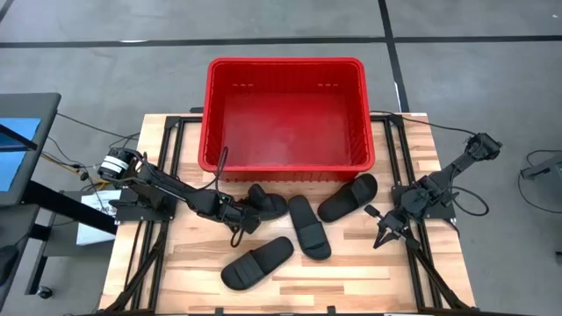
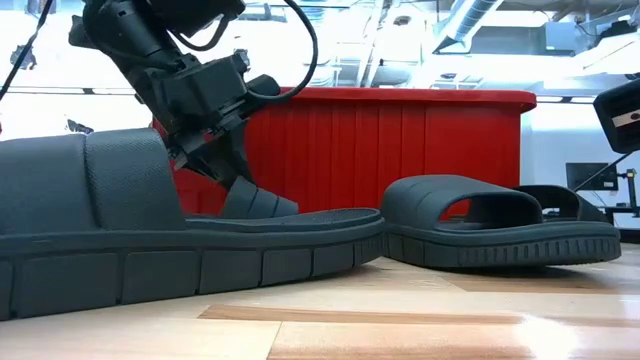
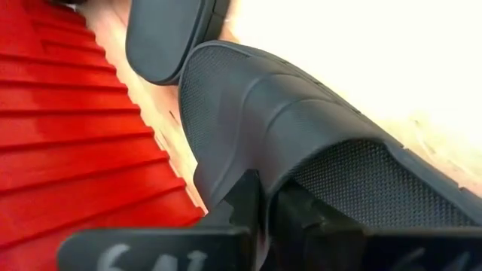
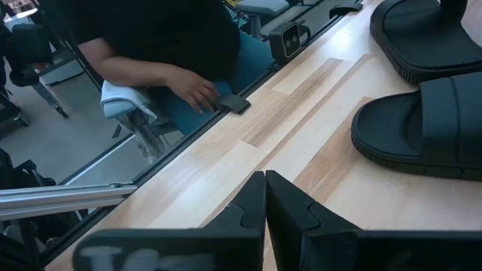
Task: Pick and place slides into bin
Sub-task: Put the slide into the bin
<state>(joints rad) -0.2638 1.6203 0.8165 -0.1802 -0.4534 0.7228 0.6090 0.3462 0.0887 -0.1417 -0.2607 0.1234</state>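
Four slides (image 1: 309, 226), one bin (image 1: 285, 66), two arms.

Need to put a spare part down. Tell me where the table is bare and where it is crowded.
Bare: the near right corner of the table, between the slides and the right gripper, and the near left corner. The bin has an empty floor. Crowded: the strip in front of the bin, where four slides lie and the left gripper has closed on one.

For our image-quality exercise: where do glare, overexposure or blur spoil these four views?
Low view: windows behind the red bin blow out white. Left wrist view: table overexposed beside the slide; near fingers blurred. Right wrist view: fingers soft. High view: evenly lit.
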